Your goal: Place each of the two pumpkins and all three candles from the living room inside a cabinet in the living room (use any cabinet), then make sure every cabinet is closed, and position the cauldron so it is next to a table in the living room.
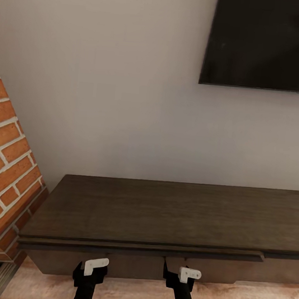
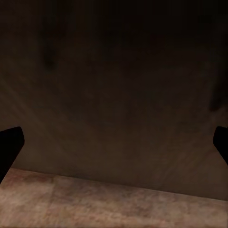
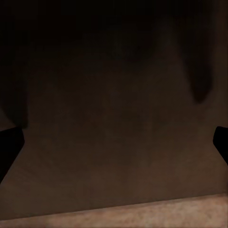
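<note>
Cabinet (image 1: 162,214): long dark unit against the wall, its top bare; the left drawer front stands slightly proud of the right, so it appears not fully shut. Contents are hidden. Left tool (image 1: 90,271) and right tool (image 1: 181,275) sit low, close before the drawer front, fingers spread, grasping nothing; in the wrist views dark wood looms just ahead above the floor (image 2: 114,204). Judged step: closing or opening this drawer; the next move calls for square contact on the front. Surroundings: brick column (image 1: 7,173) at left, screen (image 1: 267,42) above.
</note>
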`<state>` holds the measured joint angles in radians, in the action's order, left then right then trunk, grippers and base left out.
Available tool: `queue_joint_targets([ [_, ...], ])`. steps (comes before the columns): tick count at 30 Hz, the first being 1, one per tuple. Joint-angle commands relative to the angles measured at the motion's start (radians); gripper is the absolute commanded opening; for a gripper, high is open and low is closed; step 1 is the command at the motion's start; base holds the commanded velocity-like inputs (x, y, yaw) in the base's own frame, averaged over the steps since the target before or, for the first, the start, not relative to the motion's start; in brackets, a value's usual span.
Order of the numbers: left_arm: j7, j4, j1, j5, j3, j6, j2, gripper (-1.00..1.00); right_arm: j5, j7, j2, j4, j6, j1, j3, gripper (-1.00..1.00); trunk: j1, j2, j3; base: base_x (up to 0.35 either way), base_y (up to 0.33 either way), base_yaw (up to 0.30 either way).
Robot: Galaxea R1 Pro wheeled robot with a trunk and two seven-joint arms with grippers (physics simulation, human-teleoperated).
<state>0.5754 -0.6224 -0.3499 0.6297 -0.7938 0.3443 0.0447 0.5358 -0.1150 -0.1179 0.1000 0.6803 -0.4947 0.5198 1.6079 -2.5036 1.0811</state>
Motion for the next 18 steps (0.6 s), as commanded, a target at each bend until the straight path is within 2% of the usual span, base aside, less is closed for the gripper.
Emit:
queue_joint_targets([
  [1, 0.006, 0.000, -0.001, 0.010, -0.008, 0.006, 0.001, 1.00, 0.001, -0.009, 0.000, 0.000, 0.002, -0.001, 0.006, 1.00, 0.000, 0.000, 0.001, 0.000, 0.000, 0.000],
  [18, 0.006, -0.002, -0.001, 0.010, -0.008, 0.006, 0.001, 1.00, 0.001, -0.009, 0.000, 0.000, 0.002, -0.001, 0.006, 1.00, 0.000, 0.000, 0.001, 0.034, 0.000, 0.000],
])
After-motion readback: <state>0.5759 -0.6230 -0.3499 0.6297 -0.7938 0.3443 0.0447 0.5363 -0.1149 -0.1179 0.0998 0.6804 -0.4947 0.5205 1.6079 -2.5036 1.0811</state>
